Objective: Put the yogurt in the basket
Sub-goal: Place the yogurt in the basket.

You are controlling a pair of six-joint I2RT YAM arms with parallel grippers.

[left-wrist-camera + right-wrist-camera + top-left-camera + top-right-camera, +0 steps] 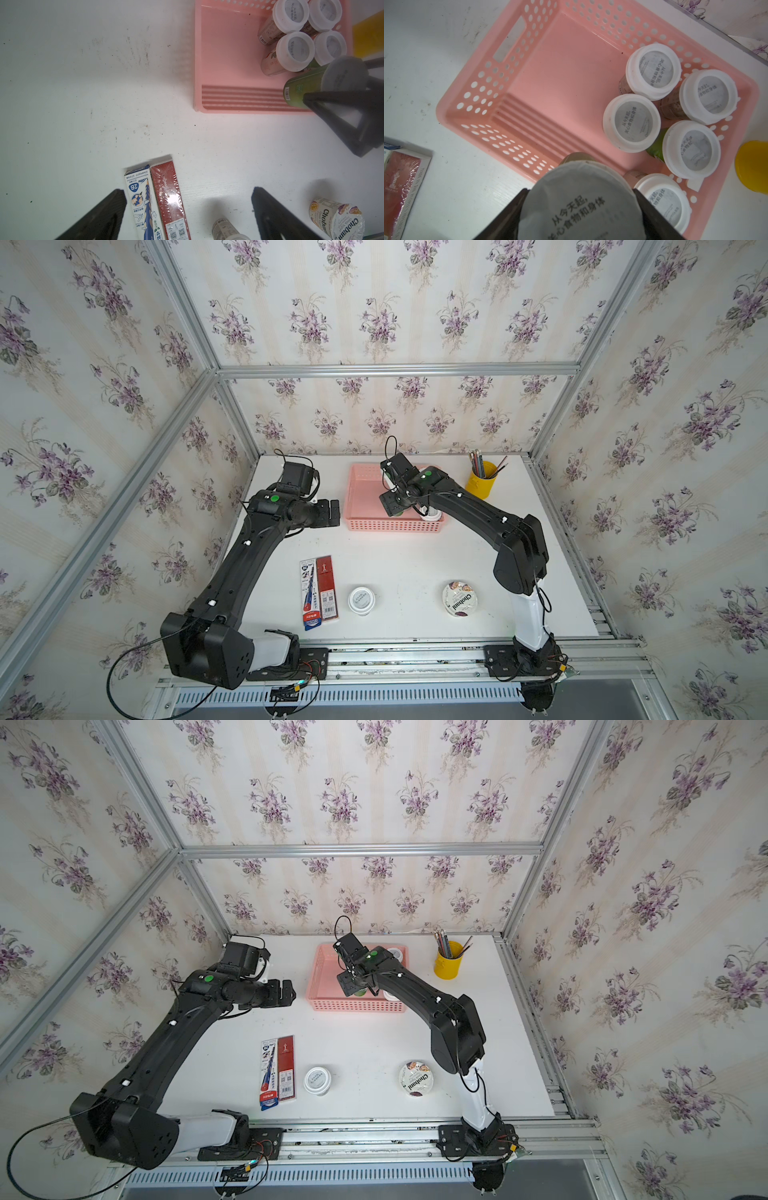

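basket: pink plastic, smooth, faint sheen. yogurt cups: white matt plastic lids, printed paper-like labels. table: white, matt, scuffed. red box: glossy clear wrap. frame rails: brushed metal. pencil cup: smooth yellow.

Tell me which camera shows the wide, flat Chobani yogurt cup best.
A top view: the wide, flat white Chobani yogurt cup sits whole, lettering readable, in both top views. The left wrist view crops it; the right wrist view misses it.
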